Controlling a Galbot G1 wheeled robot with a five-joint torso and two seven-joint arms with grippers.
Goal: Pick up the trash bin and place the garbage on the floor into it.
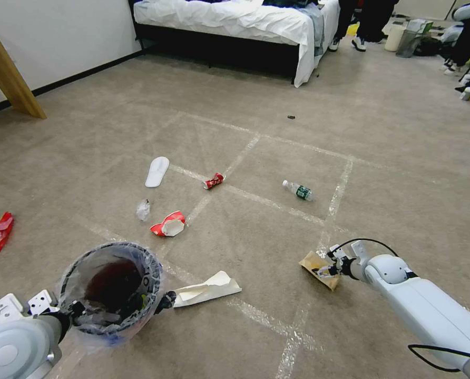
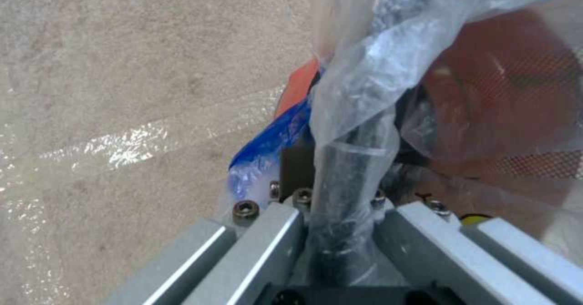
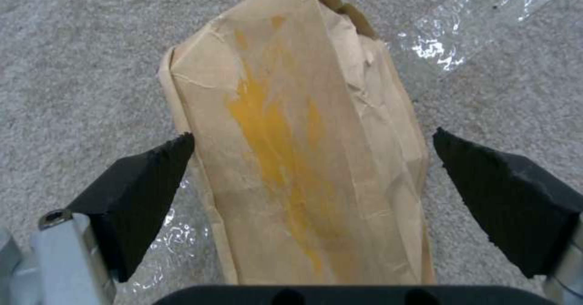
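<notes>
1. The right arm (image 1: 430, 310) is smooth pale blue-white with a rounded wrist joint and thin black cables looping off it.
2. The right gripper (image 3: 313, 159) has wedge-shaped black foam pads (image 3: 140, 191) on silvery metal fingers.
3. The left gripper (image 2: 343, 214) shows grey metal bars and hex screws (image 2: 245, 208).

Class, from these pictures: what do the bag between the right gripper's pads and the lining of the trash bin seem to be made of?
The bag looks like matte brown paper: sharp creases, a folded seam, an orange-yellow stain. The lining of the trash bin looks like thin clear plastic film: glossy, crinkled, see-through, blue-edged. The right gripper straddles the bag, open.
</notes>
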